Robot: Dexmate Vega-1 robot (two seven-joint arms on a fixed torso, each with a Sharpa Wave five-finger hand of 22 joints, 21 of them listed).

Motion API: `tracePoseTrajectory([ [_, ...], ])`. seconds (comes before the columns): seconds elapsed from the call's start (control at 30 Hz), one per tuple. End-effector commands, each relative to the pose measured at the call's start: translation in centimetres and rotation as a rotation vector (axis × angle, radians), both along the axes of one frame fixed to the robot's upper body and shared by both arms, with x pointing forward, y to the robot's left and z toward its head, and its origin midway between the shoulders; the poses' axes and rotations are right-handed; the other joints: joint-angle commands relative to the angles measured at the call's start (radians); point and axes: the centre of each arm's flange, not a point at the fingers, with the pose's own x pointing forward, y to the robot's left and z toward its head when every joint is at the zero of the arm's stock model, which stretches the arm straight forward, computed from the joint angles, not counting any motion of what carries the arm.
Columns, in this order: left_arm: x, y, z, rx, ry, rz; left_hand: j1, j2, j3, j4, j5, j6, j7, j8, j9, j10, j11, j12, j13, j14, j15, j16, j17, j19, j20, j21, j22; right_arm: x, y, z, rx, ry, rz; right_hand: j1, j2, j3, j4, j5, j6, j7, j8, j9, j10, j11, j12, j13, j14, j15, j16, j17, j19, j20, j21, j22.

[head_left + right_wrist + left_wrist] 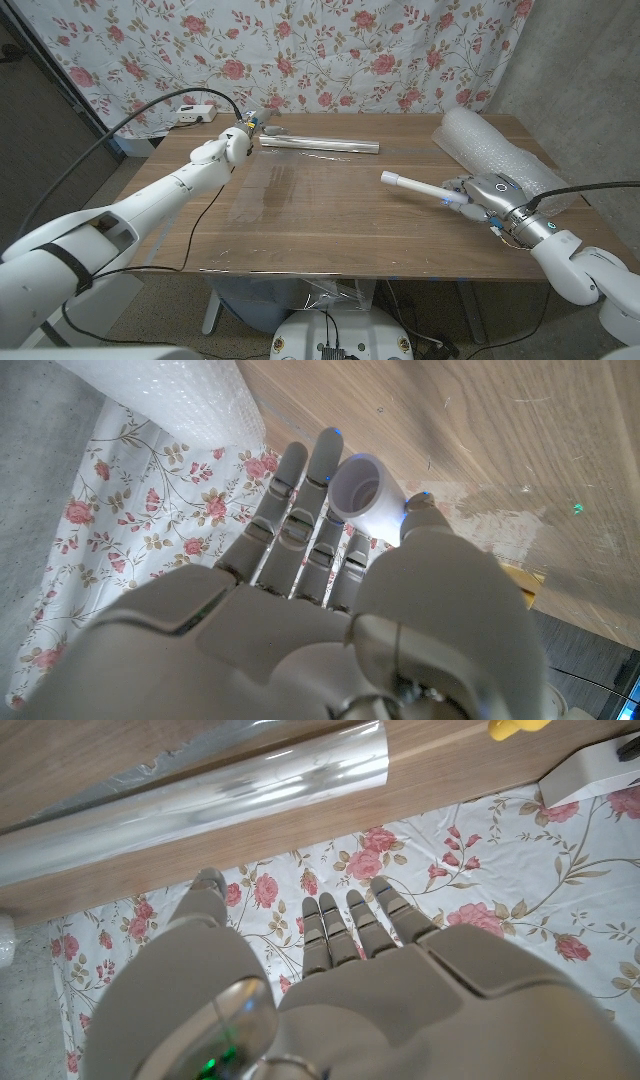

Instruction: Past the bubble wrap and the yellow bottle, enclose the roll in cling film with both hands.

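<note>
Wooden table (330,240) in front of a floral curtain (300,50). Cling film roll (320,144) lies crosswise at the far middle of the table, long and shiny; a clear sheet of film (290,200) is spread from it toward the near edge, wrinkled and reflective. In the left wrist view the same cling film roll (200,805) lies on the wood just beyond the fingers (340,925).

Left hand (232,146) is at the far left, right beside the left end of the cling film roll, by a yellow bottle (252,119) that is partly hidden behind it. Cannot tell from the head view if it grips anything; in the left wrist view the fingers are straight and slightly apart, with nothing between them, hand (330,990) seen from the palm side.

Right hand (478,195) is at the right middle, holding a white tube roll (415,187) that sticks out to the left, tilted above the table. In the right wrist view the fingers (300,510) and thumb wrap around the open end of the white tube roll (362,488).

Bubble wrap (500,150) lies in a bulky roll at the far right, just behind the right hand. A white power strip (193,113) sits on the table's far left corner, with black cables running from it.
</note>
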Motion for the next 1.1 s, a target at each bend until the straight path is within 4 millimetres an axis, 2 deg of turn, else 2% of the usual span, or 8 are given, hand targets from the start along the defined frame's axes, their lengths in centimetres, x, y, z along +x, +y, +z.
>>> tracePoseTrajectory([
  [0.03,1.0,-0.4,0.2,0.028,0.003,0.018,0.005,-0.001,-0.002,0.005,-0.001,0.003,-0.008,0.005,0.006,0.014,-0.007,0.012,0.006,0.025,-0.004,0.010,0.006,0.024,-0.001,0.012,0.006,0.0,0.0,-0.2,0.004,0.004,-0.011,0.015,0.028,0.336,0.097,0.007,0.021,-0.013,-0.002,0.003,0.058,-0.052,0.004,0.002,0.004,-0.072,-0.003,0.006,-0.007,-0.109,0.012,-0.001],
  [0.33,1.7,-0.9,0.0,0.082,0.003,0.043,0.017,0.007,-0.001,0.002,0.001,-0.003,-0.009,0.006,0.010,0.021,-0.015,0.014,0.014,0.031,-0.008,0.010,0.008,0.022,0.000,0.008,0.007,0.2,0.2,0.0,0.001,0.004,-0.014,0.013,0.028,0.336,0.095,0.007,0.025,-0.014,-0.006,0.007,0.063,-0.053,0.003,0.002,0.008,-0.072,-0.007,0.010,-0.012,-0.110,0.025,-0.009],
  [0.37,1.8,-0.8,0.0,0.066,0.007,0.036,0.023,0.010,0.001,0.000,0.002,-0.004,-0.010,0.006,0.011,0.026,-0.028,0.016,0.016,0.032,-0.008,0.009,0.009,0.021,0.000,0.008,0.007,0.2,0.2,0.0,0.001,0.004,-0.014,0.013,0.028,0.336,0.095,0.007,0.026,-0.014,-0.007,0.007,0.063,-0.052,0.003,0.002,0.007,-0.072,-0.009,0.009,-0.013,-0.109,0.026,-0.010],
  [0.5,2.3,-0.8,0.1,0.077,0.022,0.039,0.031,0.011,0.001,-0.002,0.002,0.003,-0.012,0.011,0.013,0.030,-0.028,0.018,0.021,0.034,-0.015,0.008,0.009,0.018,0.000,0.006,0.007,0.3,0.3,0.0,-0.004,0.007,-0.017,0.012,0.028,0.336,0.094,0.007,0.027,-0.014,-0.009,0.008,0.062,-0.052,0.002,0.004,0.008,-0.072,-0.009,0.012,-0.015,-0.110,0.030,-0.012],
  [0.63,2.7,-1.1,0.0,0.111,0.026,0.054,0.038,0.013,-0.002,-0.002,0.001,0.013,-0.012,0.020,0.018,0.044,-0.030,0.026,0.029,0.056,-0.024,0.015,0.014,0.040,-0.009,0.013,0.008,0.4,0.4,0.1,-0.009,0.009,-0.025,0.011,0.028,0.337,0.093,0.007,0.029,-0.014,-0.011,0.008,0.062,-0.054,0.000,0.003,0.009,-0.072,-0.013,0.012,-0.017,-0.111,0.037,-0.016],
  [1.1,4.1,-2.0,0.1,0.191,0.020,0.076,0.045,0.011,-0.014,0.001,0.001,0.061,-0.024,0.049,0.027,0.079,-0.037,0.043,0.044,0.082,-0.035,0.024,0.023,0.044,-0.006,0.012,0.010,0.6,0.6,0.4,-0.012,0.011,-0.036,0.009,0.028,0.337,0.091,0.007,0.031,-0.014,-0.018,0.009,0.065,-0.053,-0.006,0.001,0.008,-0.072,-0.022,0.012,-0.024,-0.111,0.052,-0.026],
])
